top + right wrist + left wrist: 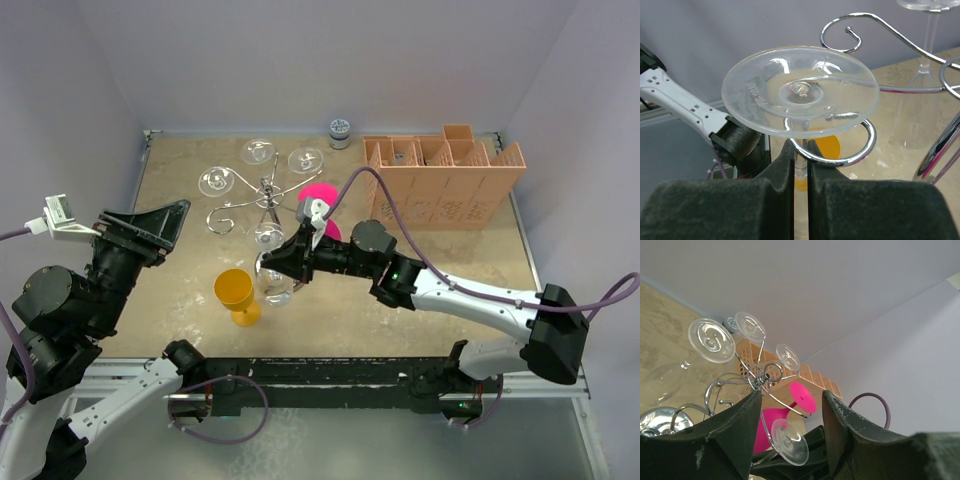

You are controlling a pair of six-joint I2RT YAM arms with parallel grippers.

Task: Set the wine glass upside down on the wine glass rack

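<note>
Overhead and wrist views. Near the middle of the tabletop, somewhat toward the far edge, we see the wine glass rack [265, 197], a silver wire stand with curled arms. Three clear glasses [257, 151] hang foot-up from its far and left arms.

The right end effector [800, 150] reaches in from the right edge to the near side of the rack. Its fingers [782, 167] are pressed almost together, pinching the stem of the wine glass [800, 92]. The glass is upside down, with its round foot uppermost and its bowl below, toward the near edge. A curled scroll arm of the rack passes just under the foot and loops beside the stem. We cannot tell whether the foot rests on the wire.

The left end effector [792, 396] hangs above the left edge of the tabletop. Its fingers are spread and empty, well apart from the rack.

A yellow glass [236, 292] stands just left of the held glass, toward the near edge. A pink glass [322, 195] sits just right of the rack. An orange-pink slotted box [445, 180] occupies the far right corner, with a small jar [340, 132] at the far edge.
</note>
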